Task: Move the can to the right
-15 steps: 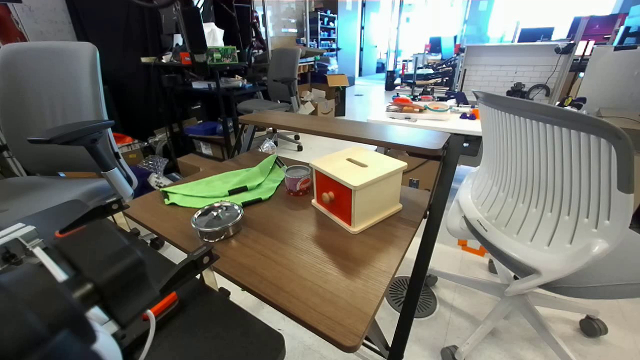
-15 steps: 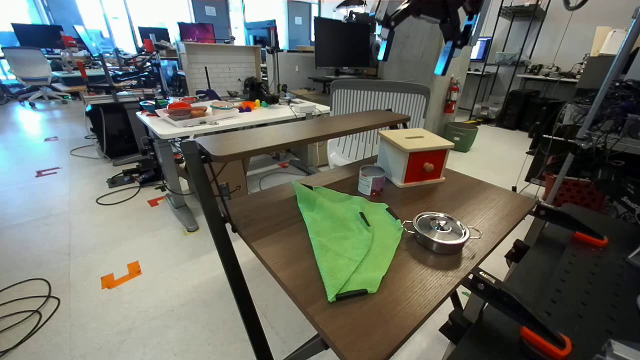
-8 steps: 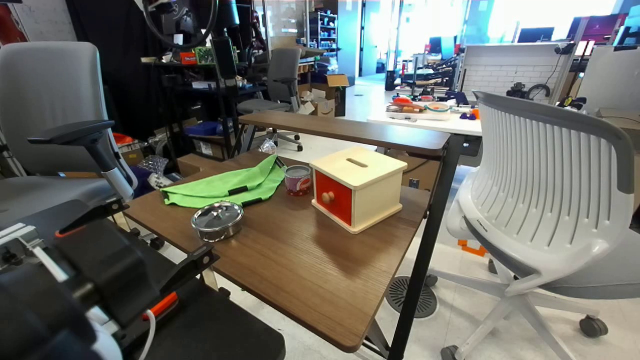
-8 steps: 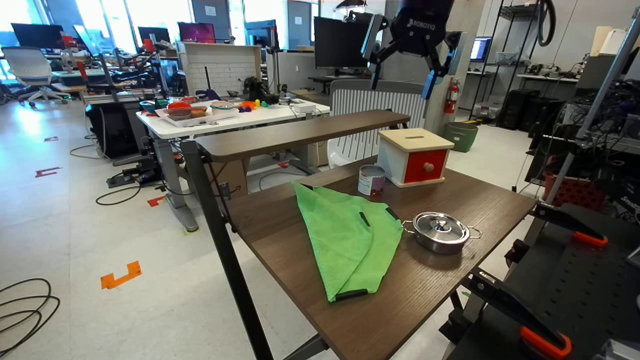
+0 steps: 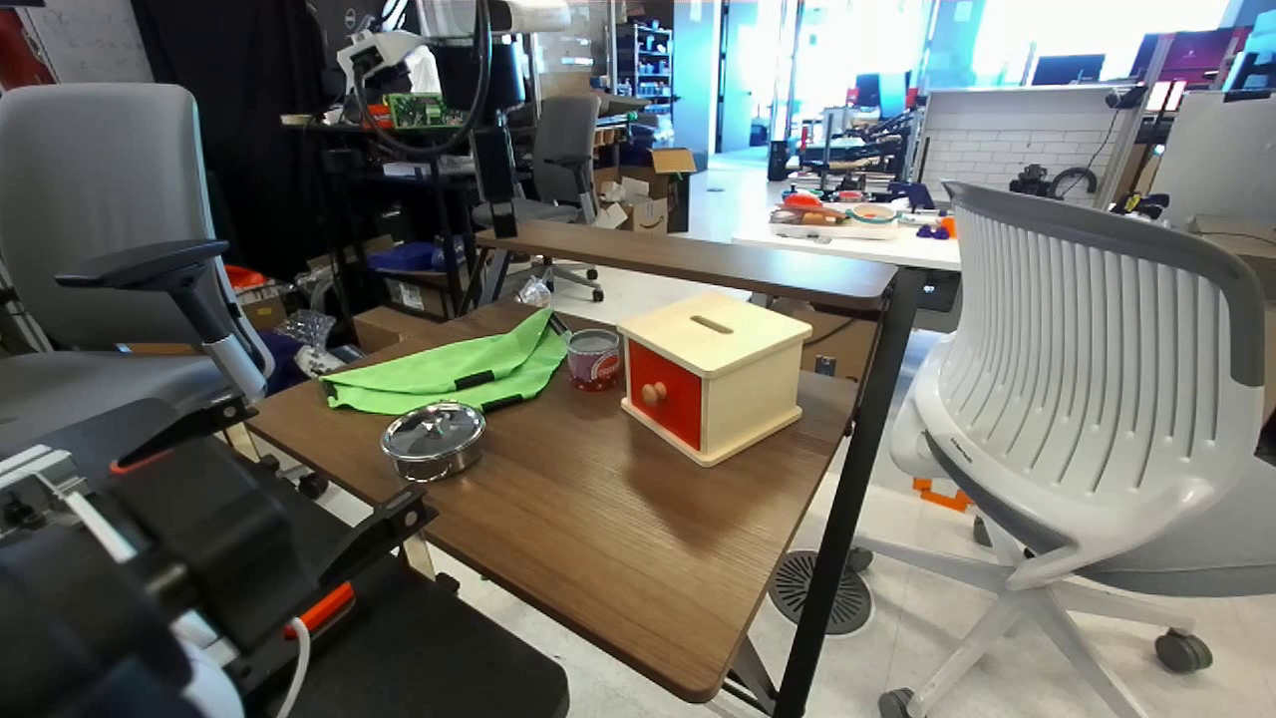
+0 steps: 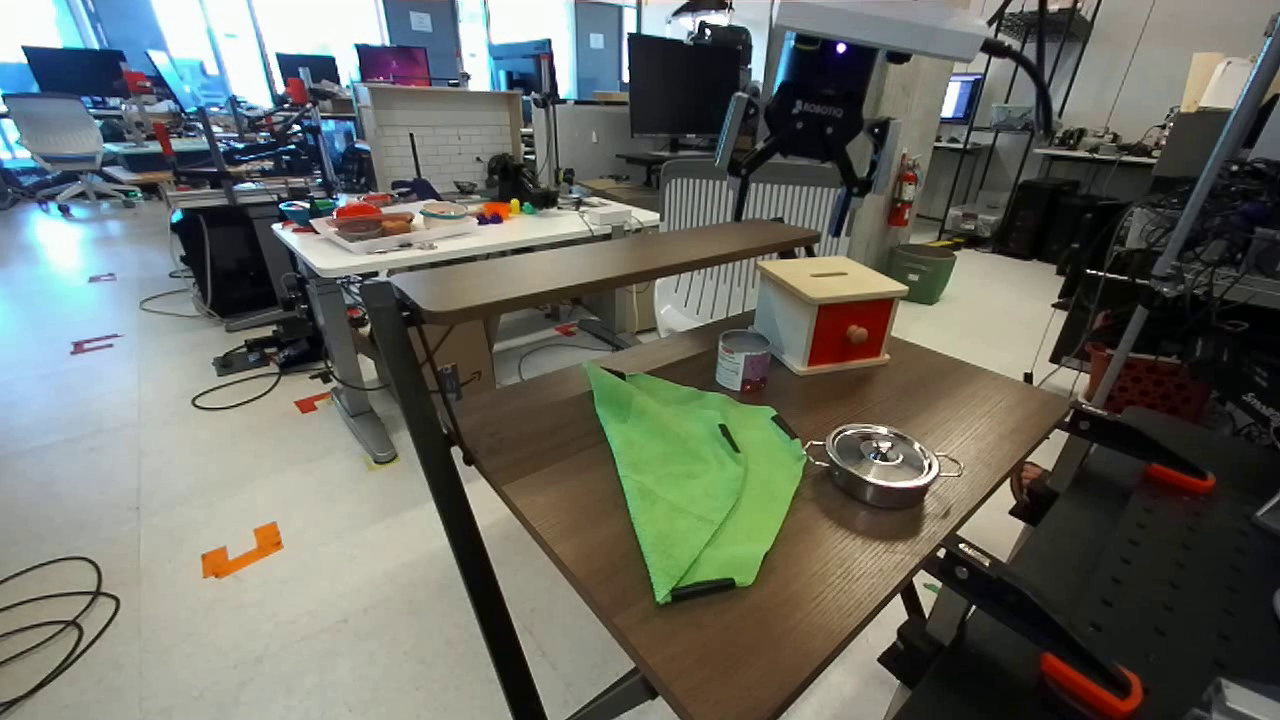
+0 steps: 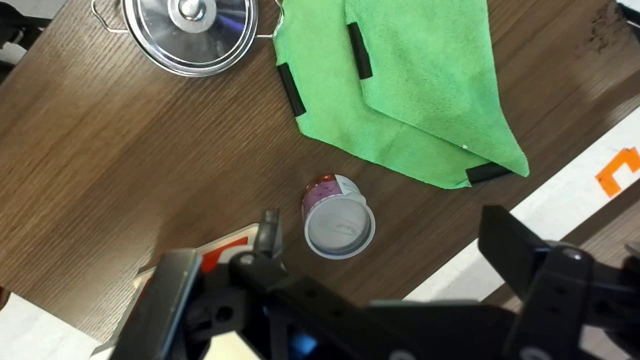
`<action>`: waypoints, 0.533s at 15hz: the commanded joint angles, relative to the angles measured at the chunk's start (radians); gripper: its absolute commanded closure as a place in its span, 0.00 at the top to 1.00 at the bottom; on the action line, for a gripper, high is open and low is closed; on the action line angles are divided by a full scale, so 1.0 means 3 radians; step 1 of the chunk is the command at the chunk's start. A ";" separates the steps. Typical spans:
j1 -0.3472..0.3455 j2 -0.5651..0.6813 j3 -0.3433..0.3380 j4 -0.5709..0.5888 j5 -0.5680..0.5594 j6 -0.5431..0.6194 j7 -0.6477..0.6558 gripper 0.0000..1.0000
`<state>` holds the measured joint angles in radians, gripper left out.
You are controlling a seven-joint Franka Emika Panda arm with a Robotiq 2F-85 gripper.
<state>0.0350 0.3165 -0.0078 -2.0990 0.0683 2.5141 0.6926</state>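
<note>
My hand (image 6: 790, 212), spread wide, holds nothing; the can (image 7: 339, 222) stands untouched below it, so grasp and rightward move apparently remain.

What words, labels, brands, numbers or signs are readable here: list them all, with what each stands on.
"ROBOTIQ": on the tool, in an exterior view.
Can: label print too blurred to read.
Cardboard box: dark print too small to read.
White chair: marking too small to read.
Fire extinguisher: label too small to read.
Clamp: pale print too small.
Black item, right edge: white lettering unclear.
Numbers: none readable.
</note>
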 commanded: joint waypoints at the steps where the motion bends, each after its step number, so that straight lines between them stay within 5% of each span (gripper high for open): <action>1: 0.0065 0.0327 -0.0087 0.0247 0.0017 0.0048 -0.0028 1.00; 8: 0.0094 0.0877 -0.0226 0.0623 0.0028 0.0042 0.0037 1.00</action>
<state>0.0388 0.5055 -0.0395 -1.9866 0.0688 2.5142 0.6916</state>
